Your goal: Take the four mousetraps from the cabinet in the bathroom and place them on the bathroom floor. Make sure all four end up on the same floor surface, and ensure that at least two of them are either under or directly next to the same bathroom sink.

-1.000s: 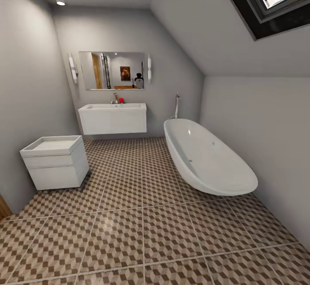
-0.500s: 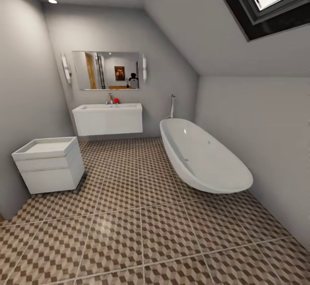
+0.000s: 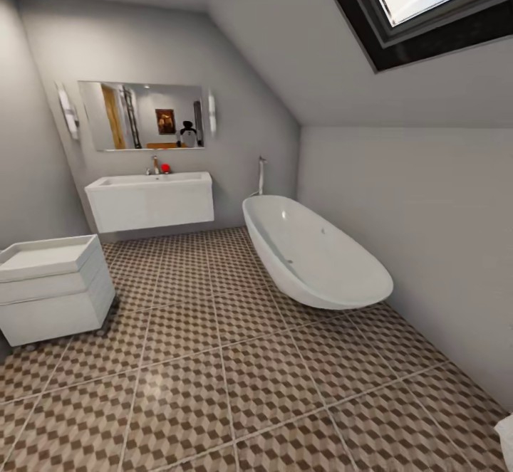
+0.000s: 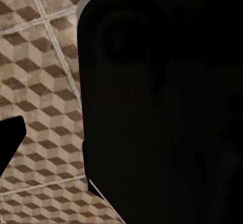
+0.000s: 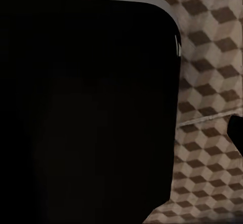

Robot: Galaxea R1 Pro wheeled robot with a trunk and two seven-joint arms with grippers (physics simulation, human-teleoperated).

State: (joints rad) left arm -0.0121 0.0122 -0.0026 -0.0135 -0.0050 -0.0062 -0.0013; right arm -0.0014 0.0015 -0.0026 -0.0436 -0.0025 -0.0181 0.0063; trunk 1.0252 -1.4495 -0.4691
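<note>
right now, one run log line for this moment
phase: in transit | view: bathroom floor, wall sink, bathtub | mousetraps: unseen | jaws: unseen

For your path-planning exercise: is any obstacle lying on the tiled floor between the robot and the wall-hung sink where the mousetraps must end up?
Nothing visible does. The bathroom floor runs bare to the wall-hung sink; the white drawer unit and the bathtub flank that path.

White bathtub [image 3: 313, 258], wall-hung basin [image 3: 149, 198], mirror [image 3: 142, 114]
</note>
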